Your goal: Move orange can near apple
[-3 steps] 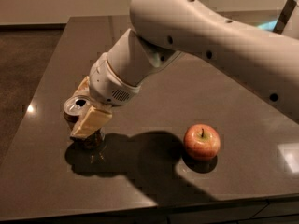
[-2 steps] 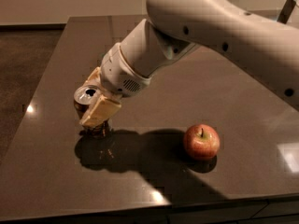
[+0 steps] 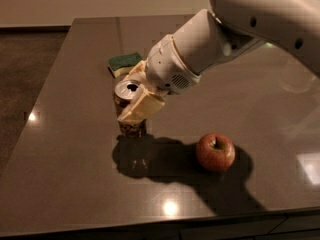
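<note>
The orange can [image 3: 128, 109] stands upright with its silver top showing, left of centre on the dark table [image 3: 75, 174]. My gripper [image 3: 136, 95] is shut on the orange can, one cream finger [image 3: 141, 107] across its near side and the other behind it. The can's base is at or just above the table surface. The red-orange apple [image 3: 215, 151] sits on the table to the right of the can and a little nearer, roughly two can-widths away. My white arm reaches in from the upper right.
A green and yellow sponge [image 3: 124, 63] lies behind the can, partly hidden by my gripper. The table's left edge and near edge are in view, with floor beyond on the left.
My gripper has carried the can to the right, toward the apple. The sponge behind it has come into sight. The apple has not moved.
</note>
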Robot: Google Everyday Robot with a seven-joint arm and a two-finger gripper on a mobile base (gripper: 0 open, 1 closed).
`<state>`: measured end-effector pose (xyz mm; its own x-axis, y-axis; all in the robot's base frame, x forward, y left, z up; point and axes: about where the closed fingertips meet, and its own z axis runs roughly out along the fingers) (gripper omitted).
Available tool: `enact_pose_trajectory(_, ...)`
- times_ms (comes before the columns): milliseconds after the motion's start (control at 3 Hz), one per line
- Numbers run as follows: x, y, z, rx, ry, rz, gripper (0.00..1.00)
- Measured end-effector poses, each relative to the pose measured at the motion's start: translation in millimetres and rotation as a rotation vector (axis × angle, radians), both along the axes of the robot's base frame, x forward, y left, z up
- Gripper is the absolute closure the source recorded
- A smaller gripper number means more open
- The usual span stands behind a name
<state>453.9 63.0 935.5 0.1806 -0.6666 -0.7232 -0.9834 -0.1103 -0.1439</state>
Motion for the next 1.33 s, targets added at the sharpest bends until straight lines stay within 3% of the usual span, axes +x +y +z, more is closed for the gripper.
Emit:
enact_pose_trajectory(667, 1, -55, -6, -0.004, 0.04, -0.087, 1.0)
enact_pose_trajectory(1333, 5, -86, -20, -0.017, 0.061, -0.152, 0.64)
